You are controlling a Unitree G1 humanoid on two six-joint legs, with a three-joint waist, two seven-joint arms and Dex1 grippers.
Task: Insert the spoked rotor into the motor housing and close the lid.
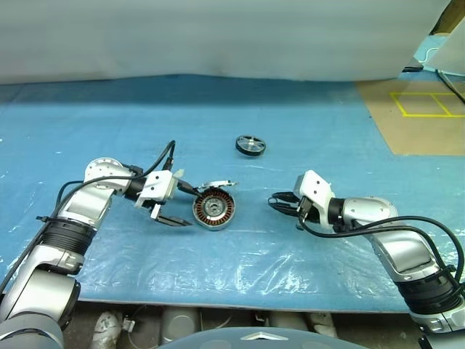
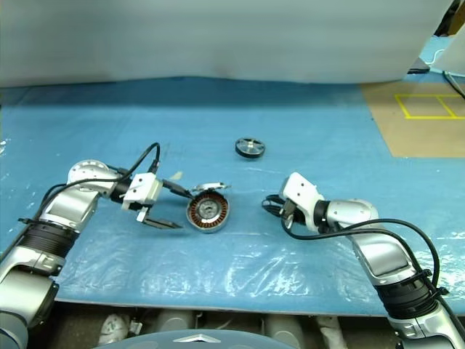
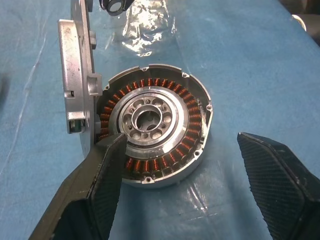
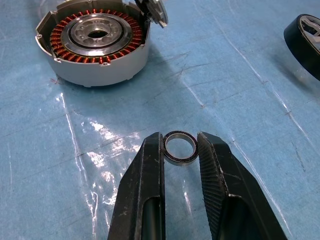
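The motor housing (image 1: 213, 209) lies on the blue sheet, its copper windings and silver hub (image 3: 150, 119) uncovered. The lid (image 3: 76, 82) stands on edge at the housing's far rim. My left gripper (image 1: 186, 206) is open, its two black fingers (image 3: 102, 185) level with the housing's left side, both pointing towards it. Whether they touch it I cannot tell. The spoked rotor (image 1: 250, 145) lies alone farther back, black rim up. To the right of the housing, my right gripper (image 4: 181, 150) is shut on a small thin ring (image 4: 180, 147), low over the sheet.
Crinkled clear plastic (image 1: 240, 254) covers the blue sheet (image 1: 109, 131) near the front edge. A brown floor patch with yellow tape (image 1: 425, 109) lies at the far right. A pale backdrop (image 1: 218, 36) closes off the back.
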